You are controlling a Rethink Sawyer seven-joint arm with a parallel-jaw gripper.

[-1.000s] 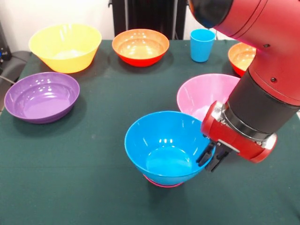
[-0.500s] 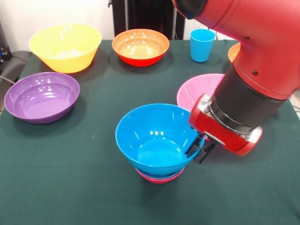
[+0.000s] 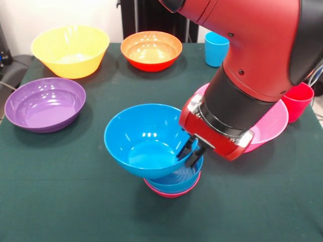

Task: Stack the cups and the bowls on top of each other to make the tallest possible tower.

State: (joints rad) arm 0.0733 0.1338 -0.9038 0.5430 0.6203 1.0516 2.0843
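My gripper (image 3: 191,152) is shut on the right rim of the medium blue bowl (image 3: 141,136). It holds that bowl tilted and shifted left, lifted partly off the tower. Below it the small blue bowl (image 3: 182,179) sits nested in the small magenta-red bowl (image 3: 171,192) on the table. The pink bowl (image 3: 270,127) lies right of the tower, mostly hidden behind my arm. The red cup (image 3: 299,101) stands upright at the right edge. The light blue cup (image 3: 215,49) stands at the far side.
The yellow bowl (image 3: 70,50) and one orange-red bowl (image 3: 151,50) stand along the far edge. The purple bowl (image 3: 44,104) sits at the left. The second orange-red bowl is hidden behind my arm. The dark green table (image 3: 75,201) fills the view.
My gripper has moved left with the medium blue bowl, tilting it. The small blue and magenta-red bowls below now show. The red cup has come into view.
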